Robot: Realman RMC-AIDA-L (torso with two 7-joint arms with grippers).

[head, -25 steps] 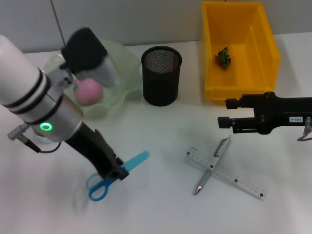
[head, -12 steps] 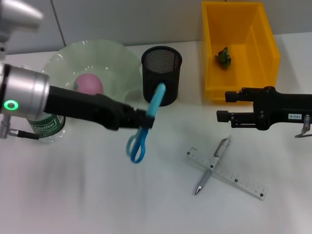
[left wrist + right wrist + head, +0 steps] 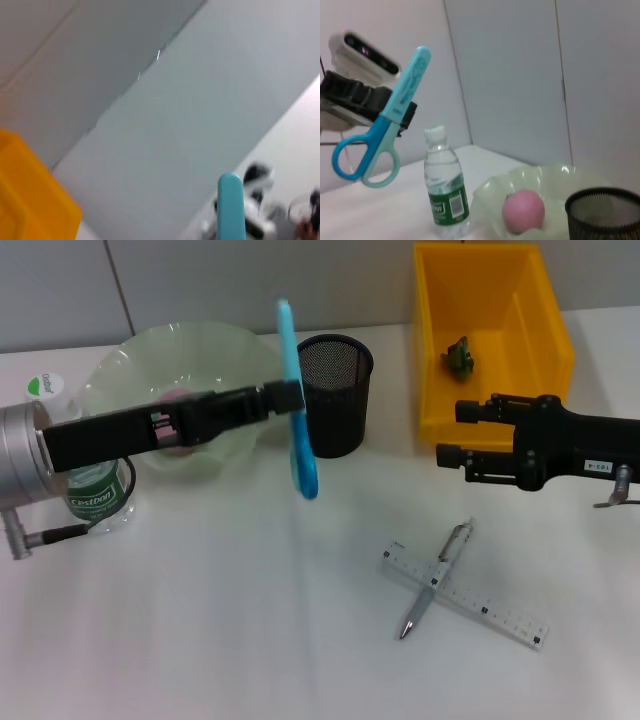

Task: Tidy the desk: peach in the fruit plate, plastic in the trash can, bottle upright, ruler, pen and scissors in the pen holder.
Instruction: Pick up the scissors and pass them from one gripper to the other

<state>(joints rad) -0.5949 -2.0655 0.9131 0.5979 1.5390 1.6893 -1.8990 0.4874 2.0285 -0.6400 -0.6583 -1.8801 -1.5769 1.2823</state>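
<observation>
Left pincer (image 3: 285, 400) is clenched on the scissors (image 3: 297, 405), holding them in the air just left of the pen holder (image 3: 332, 395), blade tip up, handle loops down (head view shows them nearly edge-on; right wrist view shows the loops (image 3: 367, 160) hanging below the grip). Scissors are off the surface (image 3: 250, 620) and not in the holder. The left arm reaches in from the left, crossing over the fruit plate (image 3: 215, 350). Peach (image 3: 522, 211) sits in the fruit plate. Bottle (image 3: 445, 195) stands upright at the left, near side of the plate, cap on. Pen holder is a black mesh cup, standing between the plate and the yellow bin (image 3: 490, 335). A small green piece (image 3: 459, 356) lies in the bin, too small to identify. Right pincer (image 3: 450, 435) hovers near the front wall of the bin, above the surface, fingers apart and gripping nothing. Pen (image 3: 435, 580) and ruler (image 3: 465, 595) lie crossed on the surface, near side and right of centre, pen on top of the ruler, both well apart from the holder. Left wrist view shows the scissor tip (image 3: 231, 207), wall and a corner of the bin.
</observation>
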